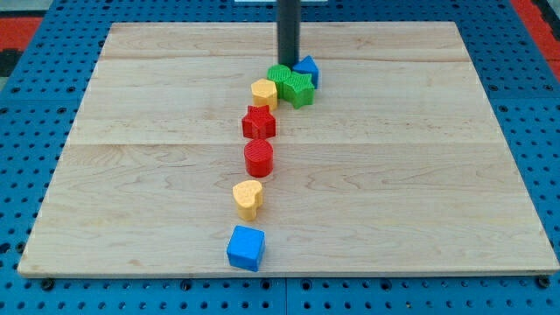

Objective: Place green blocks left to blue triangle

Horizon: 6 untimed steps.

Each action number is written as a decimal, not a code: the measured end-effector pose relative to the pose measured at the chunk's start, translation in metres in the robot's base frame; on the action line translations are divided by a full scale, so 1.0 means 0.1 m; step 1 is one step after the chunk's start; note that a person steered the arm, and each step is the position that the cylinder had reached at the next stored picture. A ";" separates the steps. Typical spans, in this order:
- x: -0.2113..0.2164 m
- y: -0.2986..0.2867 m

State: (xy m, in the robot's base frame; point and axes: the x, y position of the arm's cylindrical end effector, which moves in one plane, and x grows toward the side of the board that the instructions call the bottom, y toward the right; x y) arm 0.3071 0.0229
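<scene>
You have 2 green blocks pressed together near the board's 12 o'clock edge: a green star block [300,88] in front and a second green block [280,75] touching it at its 10 o'clock, a cylinder. The blue triangle [308,70] sits touching the green star at its 1 o'clock, so the greens lie on the view's left and bottom side of it.

My tip [288,65] comes down as a dark rod right at this cluster, its end meeting the board at the green block's 12 o'clock edge and at the blue triangle's 9 o'clock, touching or almost touching both; you cannot tell which. There are no fingers on this rod, so nothing spreads, closes or pinches.

From the cluster a loose chain runs toward 6 o'clock. A yellow pentagon-like block [264,93] touches the green pair at its 8 o'clock. Just below it sits a red star block [259,122], then a red cylinder [259,158] close beneath. A yellow heart block [248,199] stands apart further down, and a blue cube [246,248] lies near the 6 o'clock edge of the wooden board [420,175].
</scene>
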 end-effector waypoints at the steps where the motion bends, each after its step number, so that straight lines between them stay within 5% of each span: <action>1: 0.23 0.24; 3: 0.54 0.95; 4: 0.16 0.81; 5: -0.13 0.14; 6: 0.24 -0.77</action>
State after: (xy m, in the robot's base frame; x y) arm 0.3307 -0.0540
